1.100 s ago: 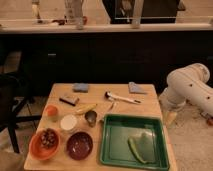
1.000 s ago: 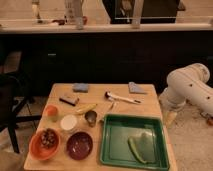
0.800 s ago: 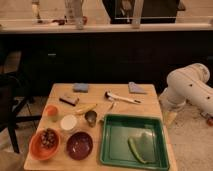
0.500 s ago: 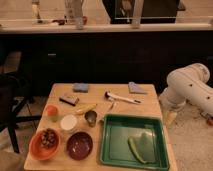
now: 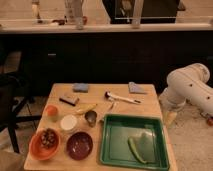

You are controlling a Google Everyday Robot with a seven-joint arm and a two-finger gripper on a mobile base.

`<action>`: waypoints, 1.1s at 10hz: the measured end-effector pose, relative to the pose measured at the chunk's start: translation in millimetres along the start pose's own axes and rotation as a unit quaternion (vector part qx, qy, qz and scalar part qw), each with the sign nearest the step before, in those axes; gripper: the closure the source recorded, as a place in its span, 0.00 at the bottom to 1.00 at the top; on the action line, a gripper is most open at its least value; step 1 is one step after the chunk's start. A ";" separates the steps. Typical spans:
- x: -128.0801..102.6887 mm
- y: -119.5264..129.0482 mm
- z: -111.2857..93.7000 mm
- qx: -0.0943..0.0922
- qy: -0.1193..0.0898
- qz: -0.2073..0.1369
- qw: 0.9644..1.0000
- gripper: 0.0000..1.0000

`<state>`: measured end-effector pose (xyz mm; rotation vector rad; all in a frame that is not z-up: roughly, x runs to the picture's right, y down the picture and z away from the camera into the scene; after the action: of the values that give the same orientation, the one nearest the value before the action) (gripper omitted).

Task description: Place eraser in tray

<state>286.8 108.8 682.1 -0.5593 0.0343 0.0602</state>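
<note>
Eraser (image 5: 68, 100) lies flat on the table (image 5: 149, 103) toward the far left corner, just in front of a blue pad (image 5: 80, 87). It is well apart from the green tray (image 5: 131, 118) at the near right corner, which holds one long green item (image 5: 137, 150). Gripper (image 5: 170, 117) hangs just off the table's right edge, jaws spread, holding nothing.

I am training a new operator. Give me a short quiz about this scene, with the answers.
1. True or false: the small dark-faced tan eraser block lies on the wooden table, outside the large green plastic tray.
2. What lies in the tray? A) a long green object B) an orange bowl C) nothing
3. Where is the white arm's tool?
Key: 1 true; 2 A; 3 beside the table's right edge, off the table.
</note>
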 end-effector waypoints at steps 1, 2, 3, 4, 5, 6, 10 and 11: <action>0.0 0.0 0.0 0.000 0.000 0.000 1.000 0.20; 0.0 0.0 0.0 0.000 0.000 0.000 1.000 0.20; 0.0 0.0 0.0 0.000 0.000 0.000 1.000 0.20; 0.0 0.0 0.0 0.000 0.000 0.000 1.000 0.20; 0.0 0.0 0.0 0.000 0.000 0.000 1.000 0.20; 0.0 0.0 0.0 0.000 0.000 0.000 1.000 0.20; -3.9 3.0 1.4 -0.002 -0.001 0.017 1.000 0.20; -11.7 4.6 1.8 -0.003 -0.003 0.024 1.000 0.20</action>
<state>274.9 113.0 681.8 -0.5638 0.0421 0.1084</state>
